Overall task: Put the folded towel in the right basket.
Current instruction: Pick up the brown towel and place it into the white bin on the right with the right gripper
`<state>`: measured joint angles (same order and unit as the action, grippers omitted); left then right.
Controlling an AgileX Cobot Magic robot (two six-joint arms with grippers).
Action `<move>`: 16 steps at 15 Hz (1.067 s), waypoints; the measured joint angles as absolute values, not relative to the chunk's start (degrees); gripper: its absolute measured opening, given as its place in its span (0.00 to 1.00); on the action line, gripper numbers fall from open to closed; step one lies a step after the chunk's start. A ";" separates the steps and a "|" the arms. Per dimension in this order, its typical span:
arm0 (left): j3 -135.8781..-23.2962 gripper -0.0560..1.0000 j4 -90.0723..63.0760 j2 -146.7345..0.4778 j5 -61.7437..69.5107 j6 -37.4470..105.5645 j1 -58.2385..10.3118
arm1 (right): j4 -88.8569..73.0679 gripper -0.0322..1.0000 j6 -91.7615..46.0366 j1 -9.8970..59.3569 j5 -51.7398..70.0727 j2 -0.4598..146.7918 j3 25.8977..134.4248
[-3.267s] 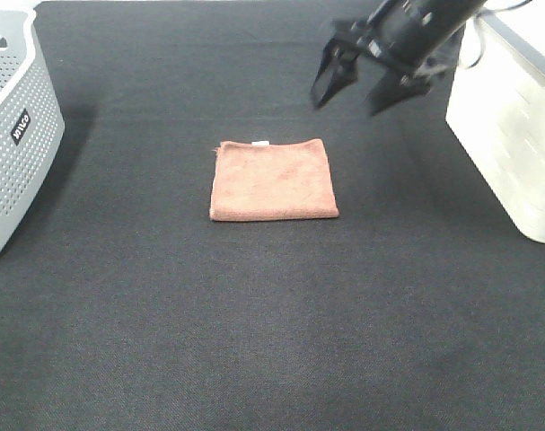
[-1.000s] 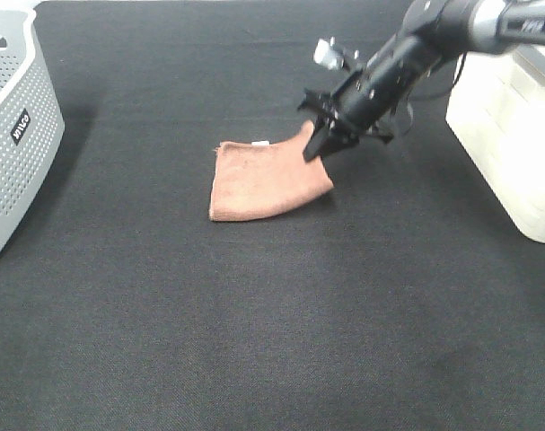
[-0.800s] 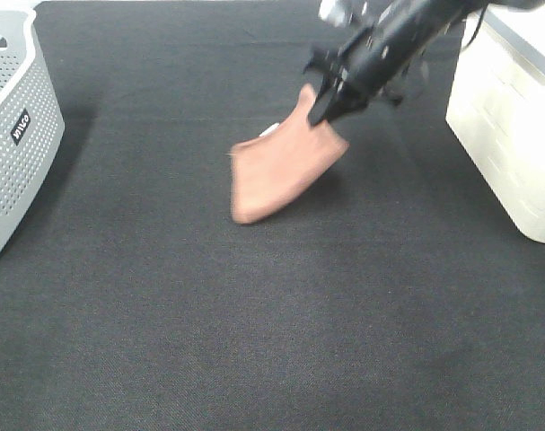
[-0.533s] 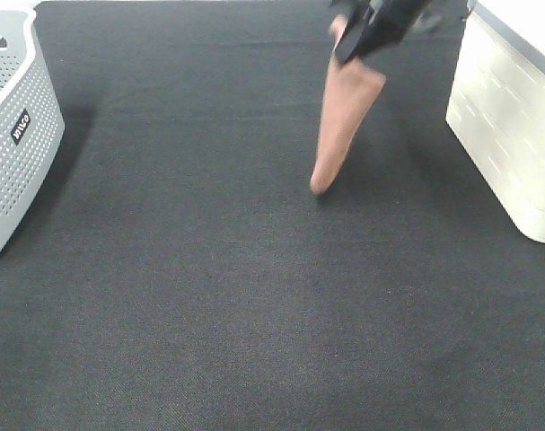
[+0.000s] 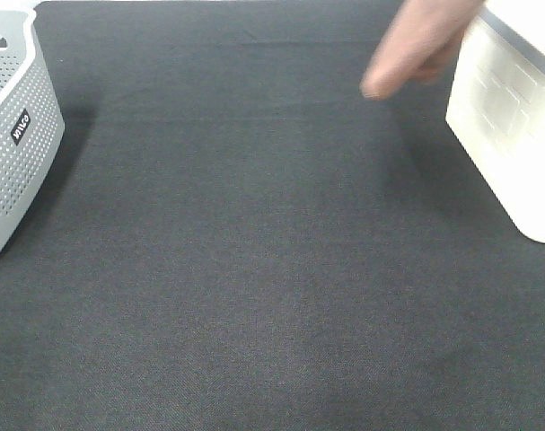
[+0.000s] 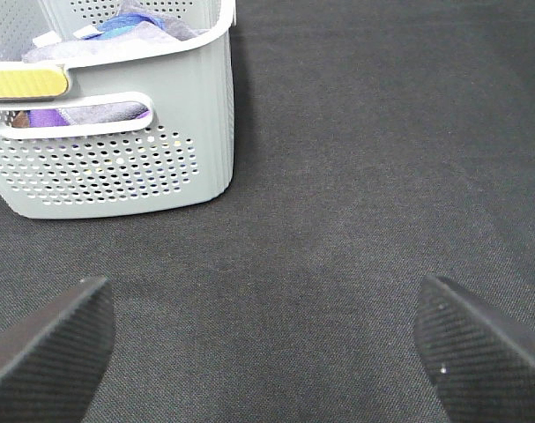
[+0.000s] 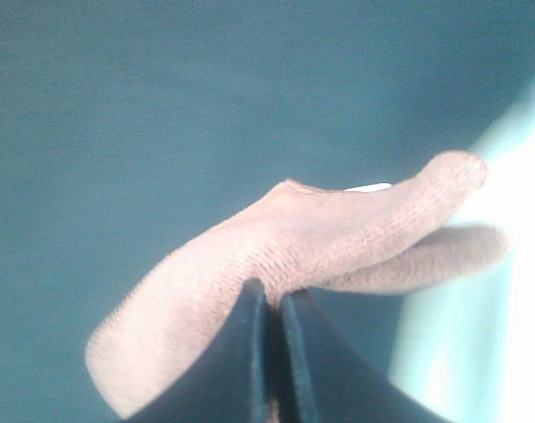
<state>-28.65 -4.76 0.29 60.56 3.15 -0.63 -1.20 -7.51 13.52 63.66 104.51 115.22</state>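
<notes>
Right gripper (image 7: 273, 304): its two dark jaws are pressed together on a pinch of cloth. It is out of frame in the high view.
Towel: the pinkish-brown folded terry towel (image 7: 338, 233) hangs from that pinch, clear of the table. In the high view (image 5: 414, 49) it droops in the air just beside the right basket, with its lowest tip over the cloth and not over the basket.
Right basket: the white rectangular plastic basket (image 5: 510, 135) stands at the table's right edge. Its inside is not visible.
Left gripper (image 6: 267, 352): spread wide and holding nothing, well above the table near the grey perforated plastic basket (image 6: 117, 163), which holds laundry.
Step in hand: by my reading, the carry. The towel is up but not yet over the opening.
Next move: it calls for travel further right, high enough that the hanging tip passes the rim, and only then letting go.
Edges: the near wall and rim of the white basket are where the drooping tip could catch.
Open room: the black cloth-covered table (image 5: 254, 269) shows nothing lying between the two baskets, so the path is free.
</notes>
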 joint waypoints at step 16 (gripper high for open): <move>-28.65 0.88 -4.76 0.29 60.56 3.15 -0.63 | -10.26 0.05 -6.70 -14.44 61.71 111.04 115.22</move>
<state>-28.65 -4.76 0.29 60.56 3.15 -0.63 -10.26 -6.70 -14.44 61.71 111.04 115.22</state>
